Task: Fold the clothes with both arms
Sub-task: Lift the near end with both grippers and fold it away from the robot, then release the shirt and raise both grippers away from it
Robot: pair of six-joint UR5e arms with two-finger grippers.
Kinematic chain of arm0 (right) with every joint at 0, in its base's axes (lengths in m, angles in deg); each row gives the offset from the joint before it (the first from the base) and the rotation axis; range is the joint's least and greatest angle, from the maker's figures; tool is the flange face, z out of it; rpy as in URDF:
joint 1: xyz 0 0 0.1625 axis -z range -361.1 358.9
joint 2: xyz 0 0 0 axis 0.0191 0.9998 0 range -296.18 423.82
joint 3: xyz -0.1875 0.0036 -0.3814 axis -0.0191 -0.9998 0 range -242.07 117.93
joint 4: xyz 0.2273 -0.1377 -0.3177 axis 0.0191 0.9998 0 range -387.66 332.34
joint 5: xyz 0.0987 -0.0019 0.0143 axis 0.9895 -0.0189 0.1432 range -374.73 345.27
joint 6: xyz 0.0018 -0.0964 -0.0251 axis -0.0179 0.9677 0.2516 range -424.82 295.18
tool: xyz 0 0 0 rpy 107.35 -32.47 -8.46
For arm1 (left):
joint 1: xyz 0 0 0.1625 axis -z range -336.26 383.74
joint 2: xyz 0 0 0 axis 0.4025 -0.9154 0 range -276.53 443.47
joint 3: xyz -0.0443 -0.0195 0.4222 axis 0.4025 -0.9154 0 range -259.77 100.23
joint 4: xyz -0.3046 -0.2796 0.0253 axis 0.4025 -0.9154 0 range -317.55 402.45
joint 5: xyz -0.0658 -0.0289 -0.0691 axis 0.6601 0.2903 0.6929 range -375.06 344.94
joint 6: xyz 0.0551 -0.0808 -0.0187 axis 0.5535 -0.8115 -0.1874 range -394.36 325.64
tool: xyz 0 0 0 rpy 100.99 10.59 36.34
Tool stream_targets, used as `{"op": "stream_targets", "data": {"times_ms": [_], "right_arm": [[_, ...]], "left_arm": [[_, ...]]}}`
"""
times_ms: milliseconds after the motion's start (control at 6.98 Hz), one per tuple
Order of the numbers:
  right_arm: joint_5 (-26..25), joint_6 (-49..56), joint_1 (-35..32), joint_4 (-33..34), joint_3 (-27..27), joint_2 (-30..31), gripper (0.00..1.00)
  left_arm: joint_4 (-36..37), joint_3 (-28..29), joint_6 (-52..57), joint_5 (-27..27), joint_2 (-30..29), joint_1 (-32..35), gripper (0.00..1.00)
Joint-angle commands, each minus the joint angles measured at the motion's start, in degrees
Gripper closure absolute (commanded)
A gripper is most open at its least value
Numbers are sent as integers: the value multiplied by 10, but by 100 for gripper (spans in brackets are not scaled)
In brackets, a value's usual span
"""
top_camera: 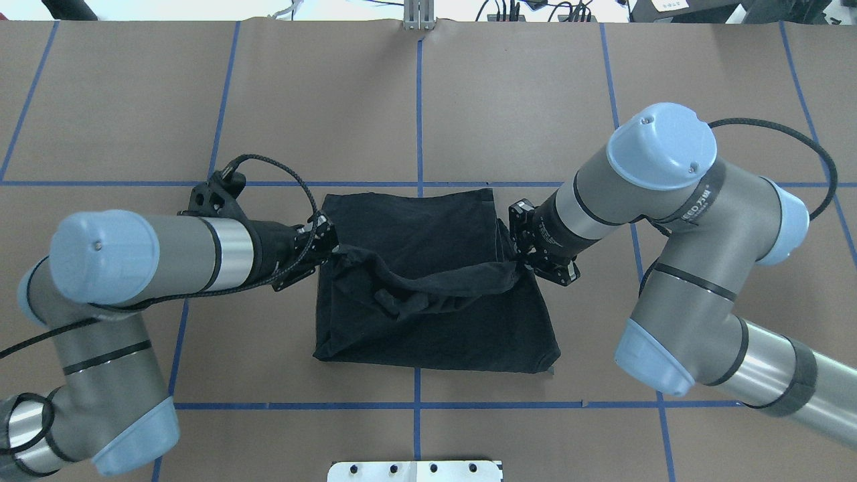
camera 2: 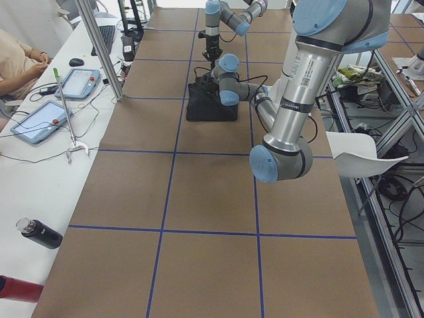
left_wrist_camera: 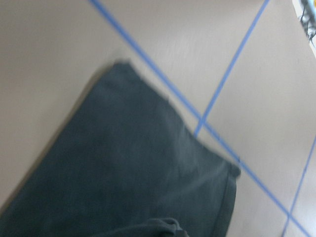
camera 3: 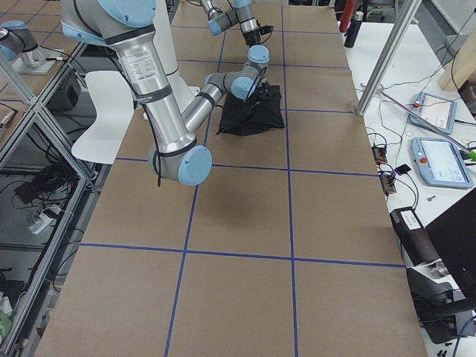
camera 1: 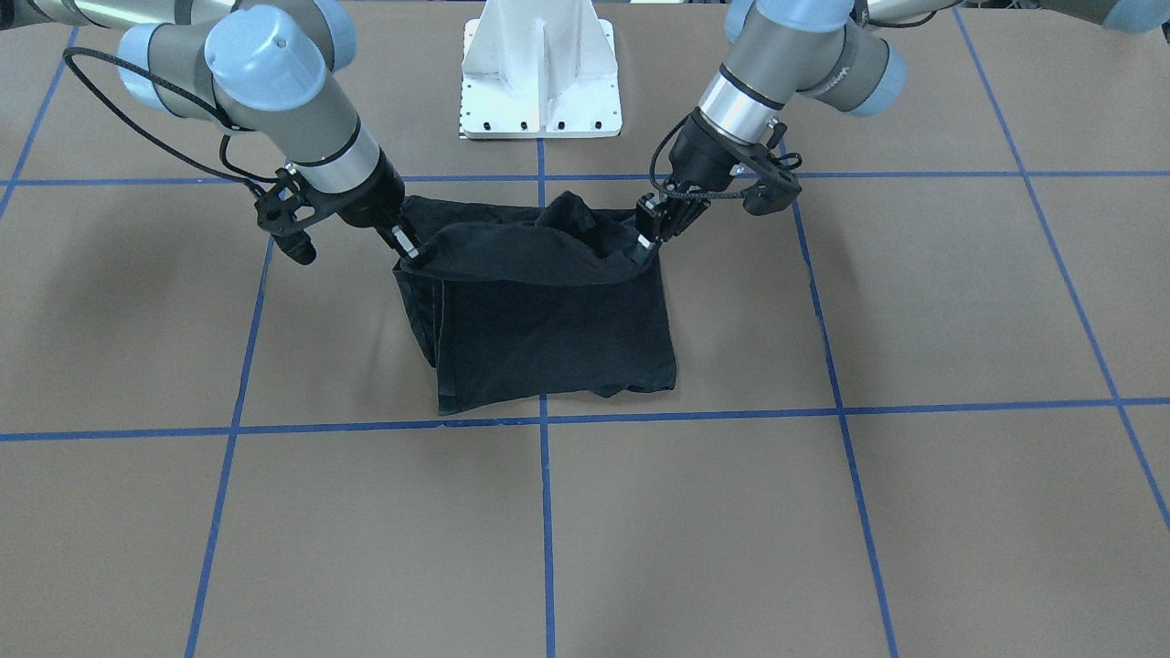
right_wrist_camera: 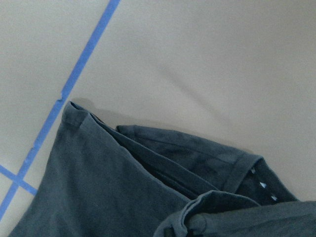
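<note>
The black T-shirt [camera 1: 548, 320] lies folded into a rough rectangle at the table's middle; it also shows in the overhead view [top_camera: 428, 321]. Its logo is hidden. My left gripper [top_camera: 333, 249] is shut on the shirt's edge nearest the robot at one corner; in the front-facing view it [camera 1: 647, 245] is on the right. My right gripper [top_camera: 517, 264] is shut on the same edge at the other corner, on the left in the front-facing view [camera 1: 409, 249]. The held edge is lifted and sags between the grippers over the flat part. The wrist views show dark cloth [left_wrist_camera: 123, 173] [right_wrist_camera: 123, 187], the table and blue tape lines.
The white pedestal base [camera 1: 541, 82] stands just behind the shirt, on the robot's side. Blue tape lines [top_camera: 418, 107] cross the brown table. A side bench holds tablets [camera 2: 40, 122] and a bottle [camera 2: 36, 233], with a seated person [camera 2: 16, 59] beside it.
</note>
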Motion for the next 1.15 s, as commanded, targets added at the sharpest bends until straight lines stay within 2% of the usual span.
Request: {"op": "stream_targets", "data": {"times_ms": [0,143,430,573,716,859,1002], "right_arm": [[-8,67,-48,-100,-255,-113,0],[-6,98,-80,-137,-322,-147,0],[17,124,-105,-122,-303,-157,0],[19,126,-106,-121,-272,-131,0],[21,130,-116,-121,-203,-75,0],[21,154,-132,-121,-153,-24,0],[26,226,-150,-120,-99,35,0]], "left_arm": [[-96,178,57,-3,-43,59,2],[-112,219,95,-1,-63,101,0],[-110,217,120,5,-67,109,0],[-110,204,123,38,-64,114,0],[-107,164,133,70,-55,127,0],[-86,104,181,73,-17,129,0],[-59,37,300,79,31,131,0]]}}
